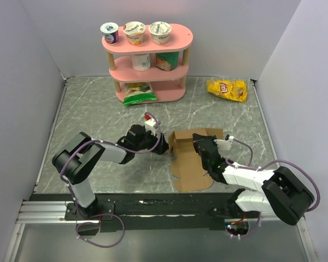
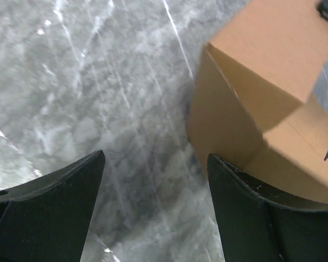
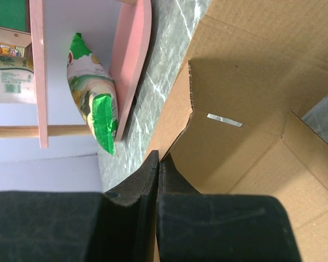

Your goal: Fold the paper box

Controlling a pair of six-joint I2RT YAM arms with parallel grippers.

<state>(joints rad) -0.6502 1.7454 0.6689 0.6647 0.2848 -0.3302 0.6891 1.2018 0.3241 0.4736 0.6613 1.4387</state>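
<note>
The paper box [image 1: 194, 161] is brown cardboard, partly folded, with walls raised at its far end and flat flaps toward me. My left gripper [image 1: 163, 145] sits just left of the raised corner and stands open. In the left wrist view only marble shows between the fingers [image 2: 156, 155], and the right fingertip [image 2: 229, 174] is close against the box's outer wall [image 2: 224, 120]. My right gripper [image 1: 201, 144] is over the box and shut on an upright wall. In the right wrist view its jaws [image 3: 159, 157] pinch that wall's edge, one finger outside and one inside the box [image 3: 246, 136].
A pink three-tier shelf [image 1: 147, 61] stands at the back with yogurt cups on top and a green snack bag [image 1: 139, 93] at its base, also seen as the green bag [image 3: 93, 103]. A yellow chip bag [image 1: 227, 89] lies at the back right. Grey walls enclose the table.
</note>
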